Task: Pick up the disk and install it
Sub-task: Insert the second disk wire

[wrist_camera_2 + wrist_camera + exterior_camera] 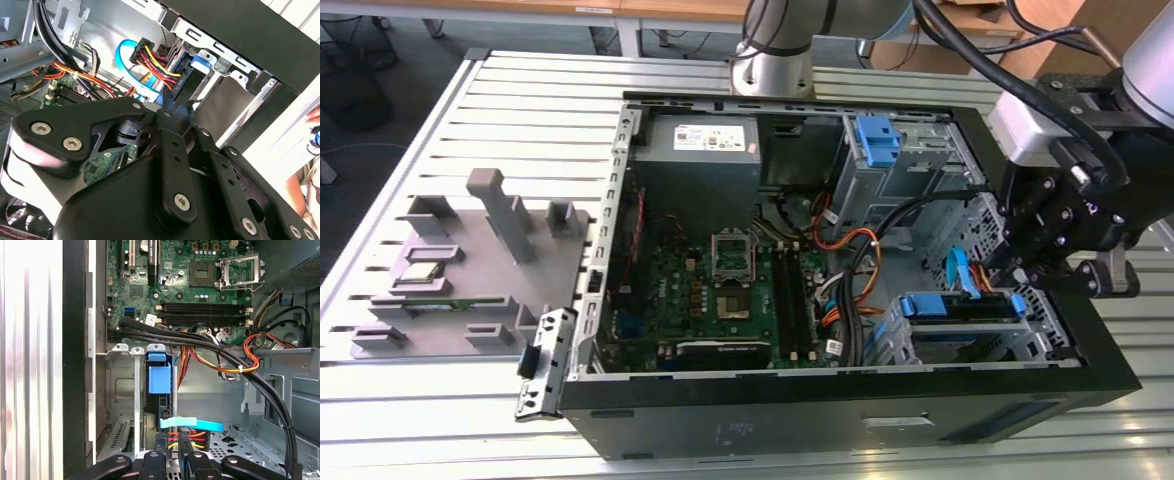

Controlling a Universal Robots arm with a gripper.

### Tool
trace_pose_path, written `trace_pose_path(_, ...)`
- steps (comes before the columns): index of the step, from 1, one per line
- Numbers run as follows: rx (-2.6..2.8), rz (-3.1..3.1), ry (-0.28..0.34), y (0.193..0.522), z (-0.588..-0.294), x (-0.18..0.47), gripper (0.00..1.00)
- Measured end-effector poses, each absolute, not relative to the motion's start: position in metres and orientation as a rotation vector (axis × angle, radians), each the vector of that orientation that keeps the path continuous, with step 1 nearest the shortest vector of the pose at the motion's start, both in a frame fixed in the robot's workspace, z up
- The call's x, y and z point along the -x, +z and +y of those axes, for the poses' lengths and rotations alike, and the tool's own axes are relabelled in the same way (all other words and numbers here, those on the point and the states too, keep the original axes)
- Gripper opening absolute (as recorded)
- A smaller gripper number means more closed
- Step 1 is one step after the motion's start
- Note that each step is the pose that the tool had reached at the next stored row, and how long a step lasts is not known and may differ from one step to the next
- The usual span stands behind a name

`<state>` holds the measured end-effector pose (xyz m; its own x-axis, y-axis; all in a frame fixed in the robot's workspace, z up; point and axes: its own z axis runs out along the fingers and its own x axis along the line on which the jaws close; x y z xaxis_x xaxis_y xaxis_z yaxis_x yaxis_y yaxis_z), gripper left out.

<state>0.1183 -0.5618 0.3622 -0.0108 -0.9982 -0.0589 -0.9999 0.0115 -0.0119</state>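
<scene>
Open PC case [854,400] lies on its side on the slatted metal counter [480,100], side panel off. Inside: green motherboard [720,290] on the floor of the case with the empty CPU socket [731,255] and RAM slots visible, grey power supply [700,140] in the far corner, drive cage with a bare blue bracket [878,138] at the far end toward the exterior view's right, orange and black cable bundles [847,270] running between. The disk [965,308], in its blue bracket, sits in the near drive bay at the case's corner on the exterior view's right; in the first wrist view it stands edge-on in the bay slot [161,380], blue tab showing, with a light-blue data cable [192,424] and a red/yellow/black power plug [175,435] at its end. Claw [1034,265] hangs just above that bay, close to the disk; in the second wrist view its black fingers [172,107] look drawn together near the disk's connector end [185,75], nothing seen between them, but contact with the disk can't be confirmed. Grey fixture tray [467,280] on the counter beside the case, on the exterior view's left, holds small parts incl. a CPU chip [427,272] and a memory stick [440,303]. The loose metal bracket [544,365] leans at the case's near corner.
</scene>
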Motion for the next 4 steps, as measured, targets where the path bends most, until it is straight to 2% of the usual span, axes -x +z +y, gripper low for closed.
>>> trace_pose_path(4,2.159,2.211,0.051,0.3622,-0.5618,-0.1183,0.25)
